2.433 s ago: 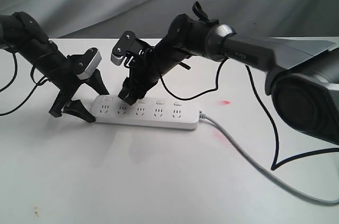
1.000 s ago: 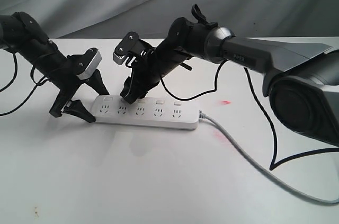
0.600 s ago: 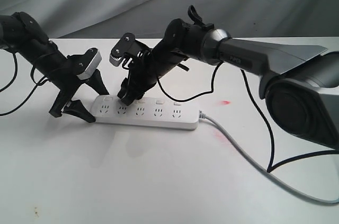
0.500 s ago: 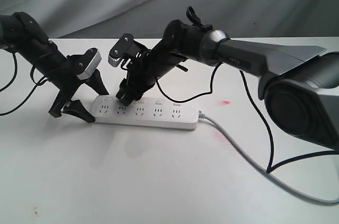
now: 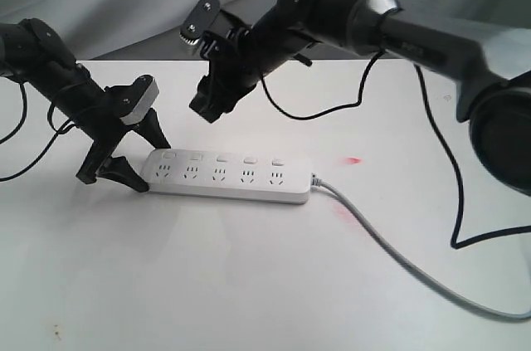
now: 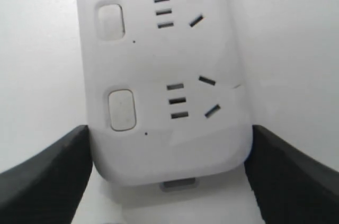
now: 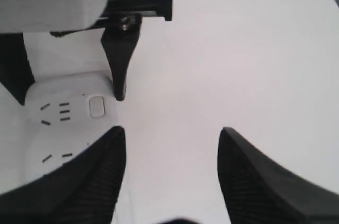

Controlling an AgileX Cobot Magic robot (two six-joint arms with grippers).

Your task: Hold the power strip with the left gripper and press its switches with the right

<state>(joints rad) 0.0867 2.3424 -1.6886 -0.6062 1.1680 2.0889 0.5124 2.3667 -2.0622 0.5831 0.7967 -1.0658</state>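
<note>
Left gripper (image 5: 148, 165) clamps power strip (image 5: 241, 178) end; right gripper (image 5: 207, 109), jaws parted, hangs above switches (image 5: 221, 157), apart.

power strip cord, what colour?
The cord is grey, running from the white power strip. The exterior view shows it best.

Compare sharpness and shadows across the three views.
Exterior view: even light, power strip sharp, faint soft shadows on the table. Left wrist view: sockets crisp, left gripper blurred near the lens. Right wrist view: right gripper soft-edged, table washed out white.
</note>
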